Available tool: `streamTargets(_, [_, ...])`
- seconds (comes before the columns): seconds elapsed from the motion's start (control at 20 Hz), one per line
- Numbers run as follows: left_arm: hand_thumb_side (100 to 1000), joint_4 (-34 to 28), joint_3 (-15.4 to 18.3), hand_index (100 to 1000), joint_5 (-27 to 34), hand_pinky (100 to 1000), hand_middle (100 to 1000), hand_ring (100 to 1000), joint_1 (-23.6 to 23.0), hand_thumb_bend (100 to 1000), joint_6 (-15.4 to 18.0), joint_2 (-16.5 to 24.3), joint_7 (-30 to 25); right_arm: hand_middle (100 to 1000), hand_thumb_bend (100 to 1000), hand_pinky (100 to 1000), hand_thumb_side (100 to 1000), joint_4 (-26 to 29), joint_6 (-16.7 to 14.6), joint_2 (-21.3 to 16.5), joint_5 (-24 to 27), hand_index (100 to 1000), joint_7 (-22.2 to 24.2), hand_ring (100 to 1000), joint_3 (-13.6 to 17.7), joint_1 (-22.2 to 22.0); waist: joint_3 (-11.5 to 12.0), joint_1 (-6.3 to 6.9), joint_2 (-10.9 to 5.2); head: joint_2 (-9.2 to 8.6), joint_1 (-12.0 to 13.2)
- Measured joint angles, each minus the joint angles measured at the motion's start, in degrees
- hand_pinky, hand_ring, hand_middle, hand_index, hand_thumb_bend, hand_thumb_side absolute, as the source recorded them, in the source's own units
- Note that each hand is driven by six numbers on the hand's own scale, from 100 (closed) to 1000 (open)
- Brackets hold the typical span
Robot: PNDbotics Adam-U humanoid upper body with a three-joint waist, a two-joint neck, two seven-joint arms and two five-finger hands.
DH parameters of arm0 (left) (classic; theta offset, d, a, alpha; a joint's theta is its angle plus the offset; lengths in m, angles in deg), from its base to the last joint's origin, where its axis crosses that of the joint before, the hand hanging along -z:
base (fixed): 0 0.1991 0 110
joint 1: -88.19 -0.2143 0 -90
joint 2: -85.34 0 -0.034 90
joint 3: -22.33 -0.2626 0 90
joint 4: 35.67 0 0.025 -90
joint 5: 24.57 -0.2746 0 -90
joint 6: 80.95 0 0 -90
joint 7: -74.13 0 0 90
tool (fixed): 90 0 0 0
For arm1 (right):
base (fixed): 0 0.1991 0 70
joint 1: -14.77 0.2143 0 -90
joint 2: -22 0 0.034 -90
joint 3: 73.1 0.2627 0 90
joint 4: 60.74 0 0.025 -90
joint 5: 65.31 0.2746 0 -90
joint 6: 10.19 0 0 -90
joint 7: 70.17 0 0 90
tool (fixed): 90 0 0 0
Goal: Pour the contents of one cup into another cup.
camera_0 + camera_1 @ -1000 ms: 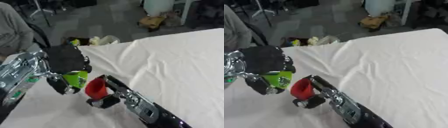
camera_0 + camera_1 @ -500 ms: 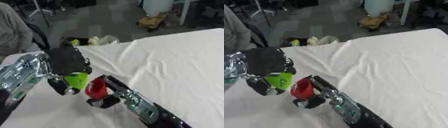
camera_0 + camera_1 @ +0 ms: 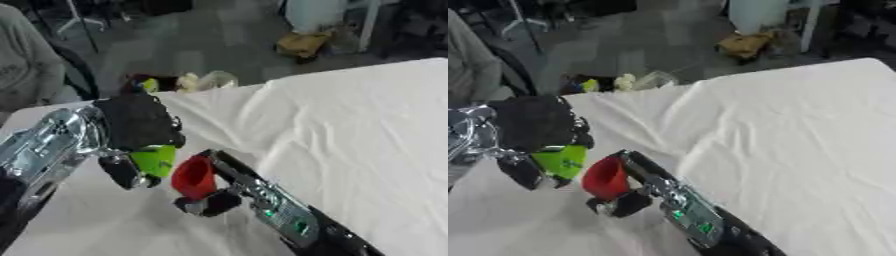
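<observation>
We hold both cups over the white tablecloth point(image 3: 350, 130): our left hand point(image 3: 136, 125) is curled round the green cup point(image 3: 156, 159), our right hand point(image 3: 214, 200) clamped on the red cup point(image 3: 194, 176) just beside it. To pour well, we should bring rim over mouth before tipping further. Beyond the left hand, past the table edge, floor clutter point(image 3: 188, 81) lies well clear; nothing blocks us

We see the left hand point(image 3: 136, 122) with the green cup point(image 3: 156, 159) and the right hand point(image 3: 210, 200) with the red cup point(image 3: 194, 176) crowding the near left of the white table point(image 3: 350, 130). Its right and far parts lie open for passing.
</observation>
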Motion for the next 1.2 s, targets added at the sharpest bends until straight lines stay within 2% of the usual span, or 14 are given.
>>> streamTargets(0.4, [449, -0.03, 0.0, 736, -1.99, 526, 245, 100, 0.06, 100, 0.71, -0.01, 0.71, 100, 100, 436, 100, 0.33, 0.13, 0.0, 0.02, 260, 0.12, 187, -0.27, 0.03, -0.07, -0.02, 0.0, -0.01, 0.05])
streamTargets(0.85, [454, -0.74, -0.02, 736, -5.94, 523, 245, 100, 0.44, 100, 3.22, -0.56, 3.22, 100, 100, 436, 100, 0.65, 0.14, 0.01, 0.03, 260, 0.13, 187, -0.28, 0.13, -0.32, -0.02, 0.0, -0.01, 0.07])
streamTargets(1.2, [455, -0.71, -0.02, 736, -6.56, 523, 245, 100, 0.44, 100, 3.83, -0.56, 3.83, 100, 100, 435, 100, 0.66, 0.15, 0.01, 0.04, 260, 0.12, 187, -0.28, 0.14, -0.33, 0.0, 0.0, -0.01, 0.12])
